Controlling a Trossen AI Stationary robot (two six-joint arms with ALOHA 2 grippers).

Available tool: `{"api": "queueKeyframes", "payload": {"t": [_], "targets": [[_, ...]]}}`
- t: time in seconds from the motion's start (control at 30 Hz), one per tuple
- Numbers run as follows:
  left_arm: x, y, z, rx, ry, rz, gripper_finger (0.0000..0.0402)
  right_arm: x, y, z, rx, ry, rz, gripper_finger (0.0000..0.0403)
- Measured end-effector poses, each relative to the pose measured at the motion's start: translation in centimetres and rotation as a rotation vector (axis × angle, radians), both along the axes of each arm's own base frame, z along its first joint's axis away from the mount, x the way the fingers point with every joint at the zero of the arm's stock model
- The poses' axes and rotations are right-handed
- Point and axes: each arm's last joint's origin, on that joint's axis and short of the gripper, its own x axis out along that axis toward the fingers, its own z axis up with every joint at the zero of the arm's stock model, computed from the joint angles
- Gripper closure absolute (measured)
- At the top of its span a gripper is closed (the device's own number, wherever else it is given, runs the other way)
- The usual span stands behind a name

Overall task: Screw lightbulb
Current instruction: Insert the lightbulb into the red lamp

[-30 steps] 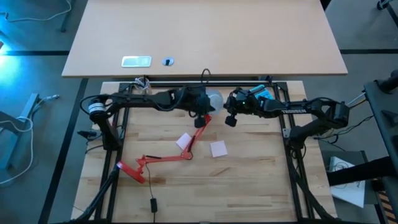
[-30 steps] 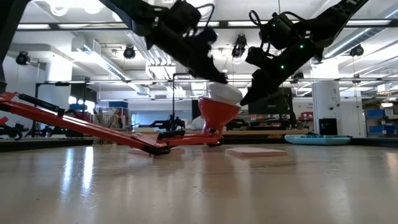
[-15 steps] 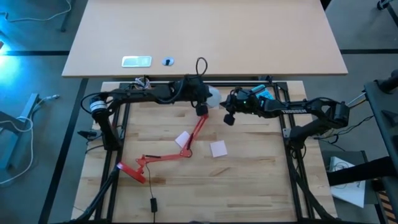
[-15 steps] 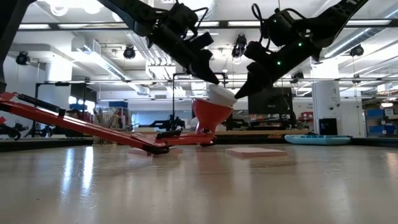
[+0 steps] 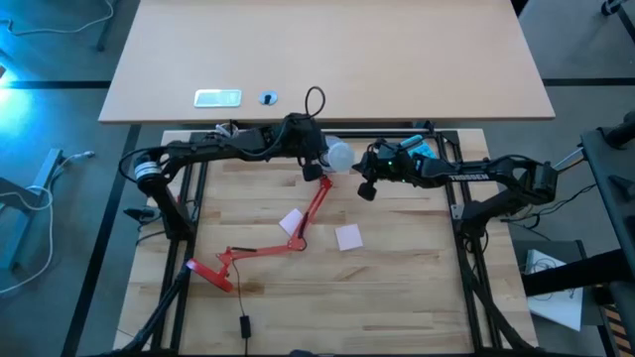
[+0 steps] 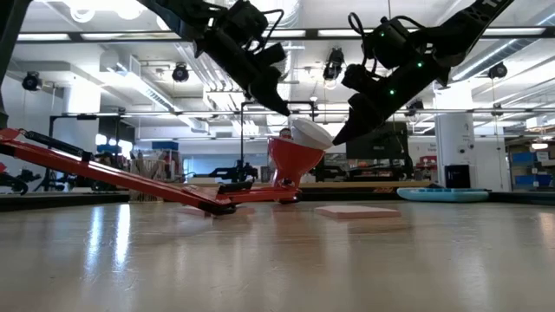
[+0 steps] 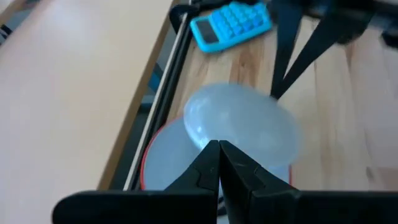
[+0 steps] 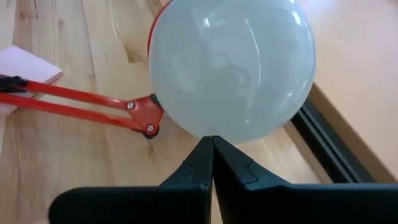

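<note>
The lightbulb point(image 5: 339, 156) sat in the mouth of the red lamp's shade point(image 6: 289, 161) near the far edge of the desk point(image 5: 397, 268), its round white end tilted up out of the shade in the low view. The left claw point(image 5: 315, 171) hung just beside it on one side, the right claw point(image 5: 365, 188) just beside it on the other, so the bulb lay between the two.

In the left wrist view the left claw's fingers point(image 7: 208, 163) were pressed together, tips right at the bulb's near edge; whether they touched the glass could not be told. In the right wrist view the right claw's fingers point(image 8: 202, 158) were likewise pressed together, their tips meeting just under the bulb's round face. Neither claw pinched anything.

The lamp's red jointed arm point(image 5: 298, 233) ran from the shade across the wood to a red base point(image 5: 211, 272) near the front left. A pink sticky note point(image 5: 348, 236) lay flat beside the arm, and a second one point(image 5: 292, 223) lay a short way off it on the other side. A blue calculator point(image 7: 230, 23) rested at the far edge of the desk, behind the right arm. A black frame rail point(image 8: 326, 146) ran along that edge just beyond the shade.

White lettering showed on the right arm point(image 5: 471, 177).
</note>
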Motion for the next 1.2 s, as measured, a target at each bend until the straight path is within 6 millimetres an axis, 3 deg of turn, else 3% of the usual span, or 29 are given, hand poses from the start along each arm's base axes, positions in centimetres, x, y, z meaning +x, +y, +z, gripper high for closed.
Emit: {"api": "queueKeyframes", "payload": {"t": [0.27, 0.5, 0.83, 1.2], "targets": [[-0.6, 0.8, -1.7, -0.020, 0.054, 0.023, 0.0401, 0.0, 0.0, -0.9, 0.045, 0.046, 0.002, 0.0402], [-0.9, 0.7, -2.0, -0.004, 0.084, 0.054, 0.0401, 1.0, -0.5, -2.1, 0.041, 0.028, 0.009, 0.0403], [-1.2, 0.6, -1.7, 0.000, 0.103, 0.062, 0.0401, 2.0, -1.2, 0.4, -0.003, -0.043, 0.010, 0.0403], [-2.3, 0.0, -0.6, -0.003, 0.131, 0.079, 0.0401, 2.2, -1.9, 0.0, -0.007, -0.031, 0.001, 0.0403]]}}
